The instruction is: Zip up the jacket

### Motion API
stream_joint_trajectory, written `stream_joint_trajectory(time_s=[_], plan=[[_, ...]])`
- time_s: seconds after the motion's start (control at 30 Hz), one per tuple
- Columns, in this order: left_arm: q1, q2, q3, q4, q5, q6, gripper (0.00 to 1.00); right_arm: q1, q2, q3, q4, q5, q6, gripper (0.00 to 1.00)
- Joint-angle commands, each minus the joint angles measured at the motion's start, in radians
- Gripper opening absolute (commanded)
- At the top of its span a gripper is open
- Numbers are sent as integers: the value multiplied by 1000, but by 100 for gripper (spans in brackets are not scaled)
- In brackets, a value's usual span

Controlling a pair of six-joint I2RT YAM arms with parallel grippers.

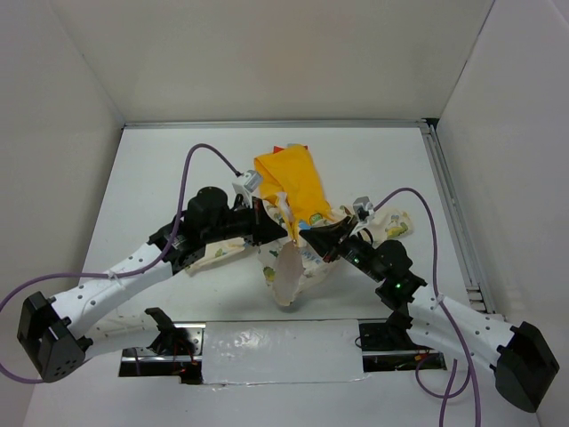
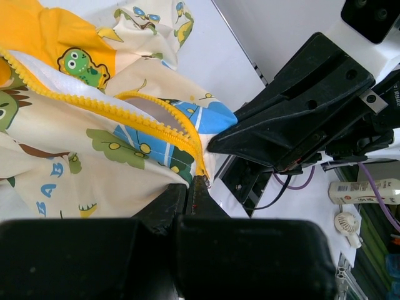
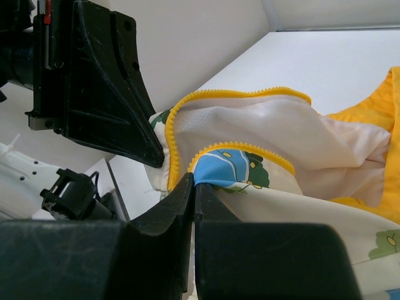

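The jacket (image 1: pixel 289 191) is cream with cartoon prints and a yellow-orange hood. It lies mid-table, its lower part lifted and hanging between the two grippers. My left gripper (image 1: pixel 286 233) is shut on the jacket's edge at the end of the yellow zipper (image 2: pixel 178 134). Its fingertips (image 2: pixel 201 187) pinch the zipper tape. My right gripper (image 1: pixel 313 240) is shut on the other front edge, and its fingertips (image 3: pixel 187 184) pinch blue-printed fabric (image 3: pixel 228 174) by the zipper teeth (image 3: pixel 172 134). The two grippers nearly touch. The zipper is open, and no slider shows.
White walls enclose the table (image 1: pixel 178 160) at left, back and right. A metal rail (image 1: pixel 449 205) runs along the right edge. A grey taped strip (image 1: pixel 276 351) lies between the arm bases. Purple cables (image 1: pixel 191 165) loop above both arms.
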Motion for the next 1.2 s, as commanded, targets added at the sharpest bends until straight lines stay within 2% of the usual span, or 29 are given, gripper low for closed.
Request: stream_joint_trajectory(time_s=[0.0,1.17], plan=[[2,-29,-1,81,28,-2,0,-6,-3,46,98,-21,12,0],[2,-40,-14,92,40,-25,0,-4,-52,26,54,-2,2,0]])
